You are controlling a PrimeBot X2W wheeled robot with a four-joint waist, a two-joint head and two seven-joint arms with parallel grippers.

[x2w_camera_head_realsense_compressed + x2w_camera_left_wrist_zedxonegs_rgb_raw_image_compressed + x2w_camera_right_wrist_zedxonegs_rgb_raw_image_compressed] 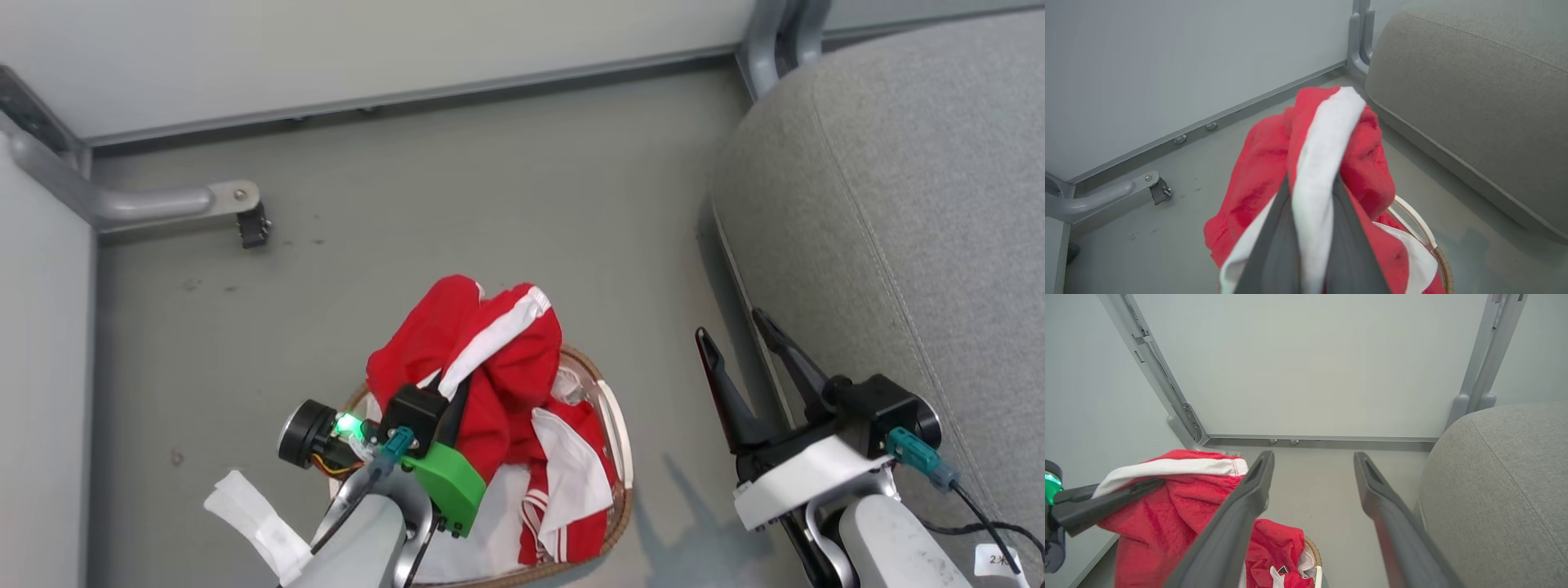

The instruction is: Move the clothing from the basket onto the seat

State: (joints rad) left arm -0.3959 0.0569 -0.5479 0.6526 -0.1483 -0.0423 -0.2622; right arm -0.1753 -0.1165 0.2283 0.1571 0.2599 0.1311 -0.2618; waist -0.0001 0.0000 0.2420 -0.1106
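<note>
two grippers, one busy. left gripper (447,384) is clenched on the clothing (506,367), pinching a fold where a white panel runs through the red. left wrist view confirms: white strip squeezed between both dark fingers (1274,245), no gap. the grab sits on a bunched ridge, not an edge, which i read as why so much fabric is up in one lump.

clothing location: pinched part is raised above the basket (624,457) and draped over the fingers. the rest hangs down into the basket, a white-and-striped piece lying inside the rim. partly lifted, not clear. cannot tell if it's one garment or several tangled.

right gripper (731,327) is released, jaws spread wide, nothing between them. it hovers between basket and seat (898,204), close to the seat's front edge. looks parked out of the left arm's path; could take a second hold if the load sags.

seat is on the robot's right of the basket, bare floor (490,188) between, nothing red on the cushion in view. judgement: early in the task, mid-lift. next move needs more height so the trailing fabric clears the rim before swinging right. risk: the tail snags the rim and drags the basket, or the fold slips the pinch.
</note>
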